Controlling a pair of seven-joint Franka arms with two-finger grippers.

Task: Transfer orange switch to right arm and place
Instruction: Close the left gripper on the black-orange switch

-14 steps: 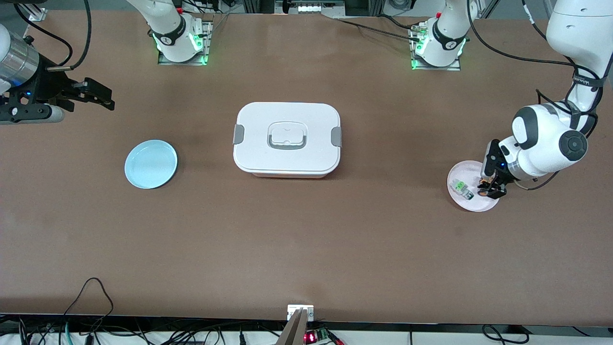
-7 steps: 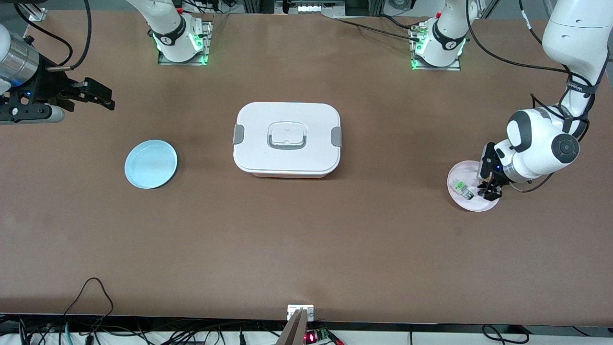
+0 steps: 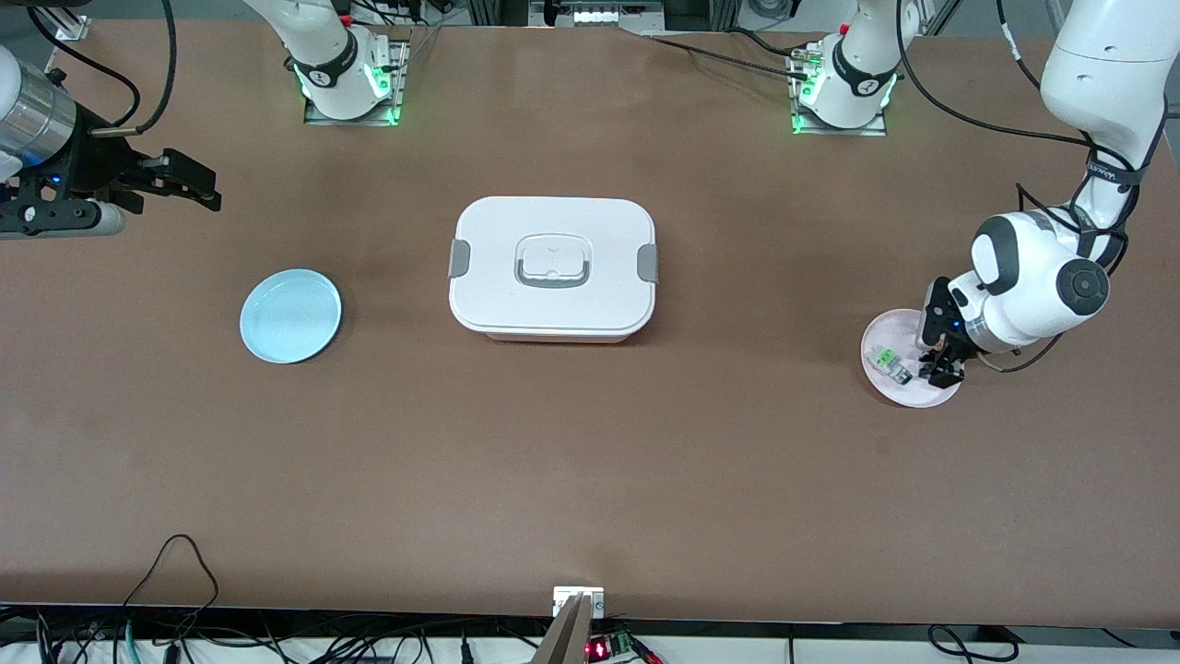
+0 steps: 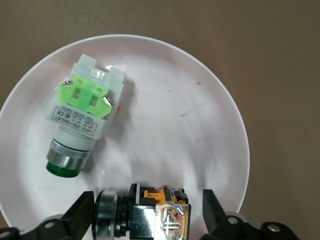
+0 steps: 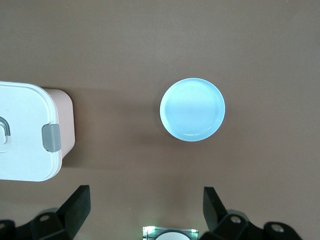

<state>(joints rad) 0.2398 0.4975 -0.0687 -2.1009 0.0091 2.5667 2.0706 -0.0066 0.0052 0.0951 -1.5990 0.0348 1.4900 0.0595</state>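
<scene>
The orange switch [image 4: 145,215] lies on its side on the pale pink plate [image 4: 190,115], which sits at the left arm's end of the table [image 3: 908,394]. My left gripper [image 4: 147,215] is low over the plate with its black fingers open, one on each side of the switch. One finger is almost at the button's face and a gap shows at the orange end. In the front view the gripper [image 3: 940,369] covers the switch. My right gripper [image 3: 207,189] is open and empty, waiting above the table at the right arm's end.
A green-and-clear part [image 4: 85,115] lies on the same pink plate beside the switch. A light blue plate [image 3: 290,315] sits toward the right arm's end. A white lidded box [image 3: 553,267] with grey clasps stands mid-table.
My left gripper has come down onto the pink plate. The right arm has not moved.
</scene>
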